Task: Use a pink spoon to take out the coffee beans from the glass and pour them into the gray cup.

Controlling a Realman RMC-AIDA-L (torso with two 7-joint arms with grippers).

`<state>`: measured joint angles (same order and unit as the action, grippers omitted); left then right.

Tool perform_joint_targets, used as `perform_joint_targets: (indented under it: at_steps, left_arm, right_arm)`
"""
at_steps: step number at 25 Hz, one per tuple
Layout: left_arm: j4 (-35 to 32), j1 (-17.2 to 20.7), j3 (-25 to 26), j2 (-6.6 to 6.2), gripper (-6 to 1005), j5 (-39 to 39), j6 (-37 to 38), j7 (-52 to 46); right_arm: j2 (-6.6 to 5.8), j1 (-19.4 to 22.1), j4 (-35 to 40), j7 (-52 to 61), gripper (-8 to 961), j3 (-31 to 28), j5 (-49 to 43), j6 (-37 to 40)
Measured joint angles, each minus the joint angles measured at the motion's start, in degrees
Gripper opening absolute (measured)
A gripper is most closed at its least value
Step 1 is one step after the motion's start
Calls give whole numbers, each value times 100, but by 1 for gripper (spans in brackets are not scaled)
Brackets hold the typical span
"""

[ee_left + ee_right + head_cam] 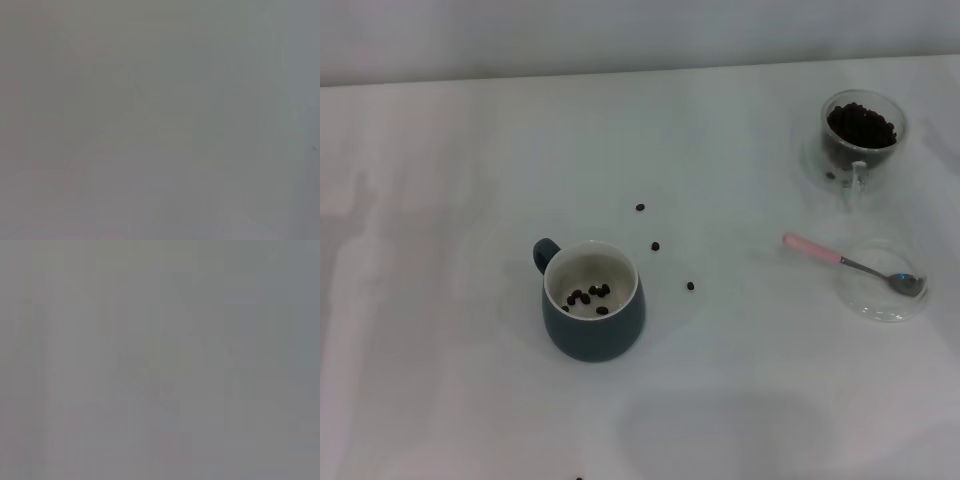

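Note:
The gray cup (591, 312) stands at the table's middle, handle at its far left, with several coffee beans (588, 297) on its cream-white bottom. The glass (861, 138) stands at the far right, filled with dark coffee beans (861, 125). The pink spoon (850, 262) lies nearer than the glass, its silver bowl resting in a flat clear glass dish (884, 283), its pink handle pointing left. Neither gripper shows in the head view. Both wrist views show only plain grey.
Three loose beans lie on the white table (440, 250) right of the gray cup: one (640, 207), one (655, 246), one (690, 286). Another bean (579, 478) lies at the near edge.

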<state>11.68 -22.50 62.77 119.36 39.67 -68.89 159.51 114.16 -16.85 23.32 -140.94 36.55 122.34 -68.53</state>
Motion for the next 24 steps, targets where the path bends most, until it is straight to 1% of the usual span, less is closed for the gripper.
perform_joint_targets:
  at_steps: [1,2,4,6,9,12,24]
  left_arm:
    - [4,3,-8,0,892,-4,0,2]
    - [11,8,-16,0,893,-12,0,3]
    - [24,34,-28,5,893,-32,-17,5]
    - [26,59,-47,9,893,-79,-30,9]
    - [31,62,-79,8,892,-335,-33,16]
    - [22,57,-80,4,892,-419,-33,56]
    - [-10,-19,-108,-16,892,-492,-63,235]
  right_arm:
    - [55,-62,-124,-454,842,-172,47,-1]
    - [74,-133,-260,-845,848,-286,117,13]
    - [72,-268,-533,-1202,861,-377,325,178]
    - [73,-386,-683,-1350,865,-422,527,510]
    - [75,-526,-767,-1437,860,-444,625,1071]
    - [77,-637,-803,-1412,856,-452,652,1361]
    - [90,-815,-828,-1343,857,-476,911,1615]
